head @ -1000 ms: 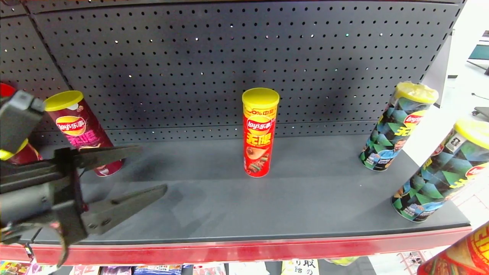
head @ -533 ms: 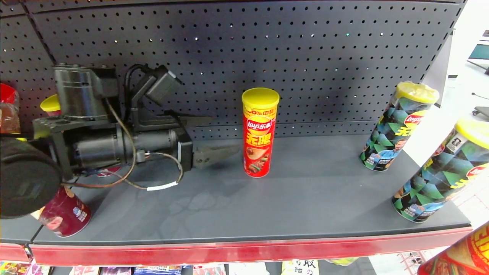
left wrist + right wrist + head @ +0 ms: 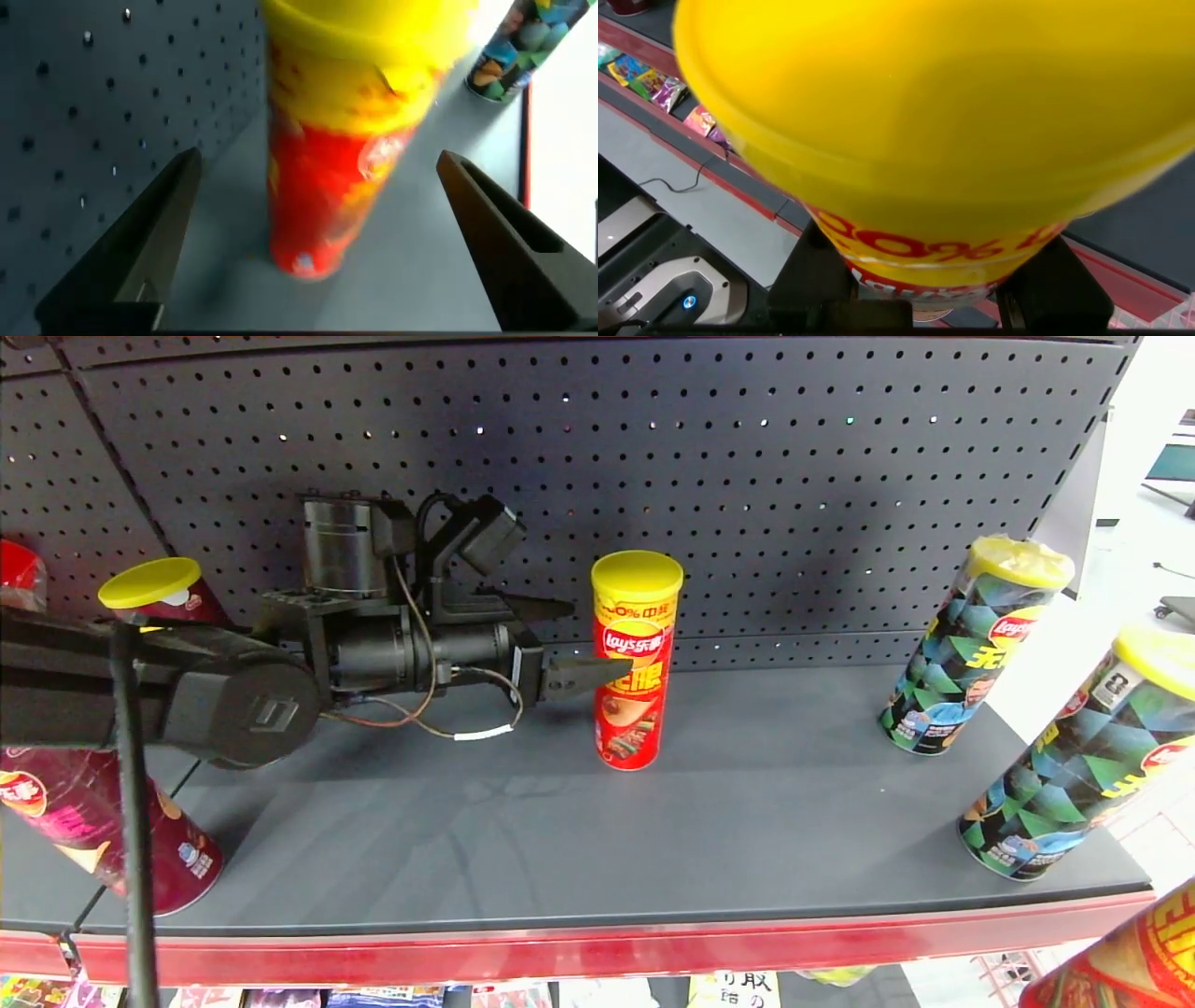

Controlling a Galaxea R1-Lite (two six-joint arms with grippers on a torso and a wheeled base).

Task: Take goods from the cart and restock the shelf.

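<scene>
A red chips can [image 3: 637, 709] with a yellow lid stands upright in the middle of the grey shelf [image 3: 747, 821], near the pegboard. My left gripper [image 3: 600, 637] comes in from the left at mid-height of that can. It is open, with one finger before the can and one behind. In the left wrist view the can [image 3: 346, 168] stands between the two fingers [image 3: 149, 243], clear of both. My right gripper [image 3: 929, 289] is shut on another red yellow-lidded can [image 3: 915, 140]. That can shows at the lower right corner [image 3: 1134, 952], below the shelf edge.
Two maroon cans stand at the shelf's left, one at the back [image 3: 159, 597] and one at the front [image 3: 93, 821]. Two blue-green patterned cans [image 3: 971, 644] [image 3: 1074, 765] stand at the right end. Bare shelf lies between them and the red can. A red strip [image 3: 597, 947] edges the front.
My left arm has swept from the far left along the shelf to the right. Its open fingers now flank the middle red can. The cans have not moved.
</scene>
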